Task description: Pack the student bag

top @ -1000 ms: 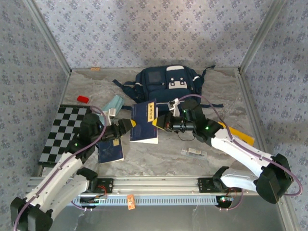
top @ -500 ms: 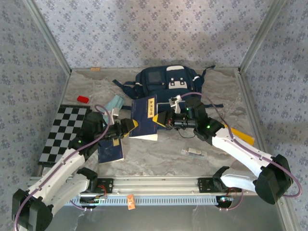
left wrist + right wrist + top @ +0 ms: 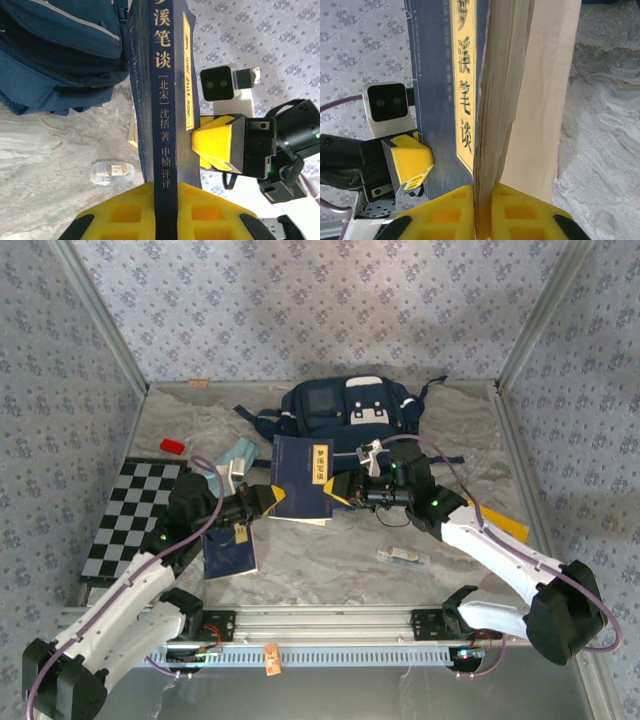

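In front of the student bag (image 3: 345, 410), which lies at the far middle of the table (image 3: 330, 585) with its pockets facing up, a navy book (image 3: 302, 477) stands tilted between the two arms. The left gripper (image 3: 165, 195) is clenched on the foot of the spine (a yellow pad against each cover). The right gripper (image 3: 482, 197) pinches the front cover and most of the pages at the opposite edge.

The step in hand looks like bringing a book to the bag with both arms. The next move probably calls for an open compartment to aim at. None can be made out from above, so one arm may have to let go and part the fabric.

The book is stiff and matte, with gold lettering down its spine and cream pages that splay slightly. The bag is soft, slumped cloth with white patches. A second book (image 3: 229, 552) lies flat beside the left arm.
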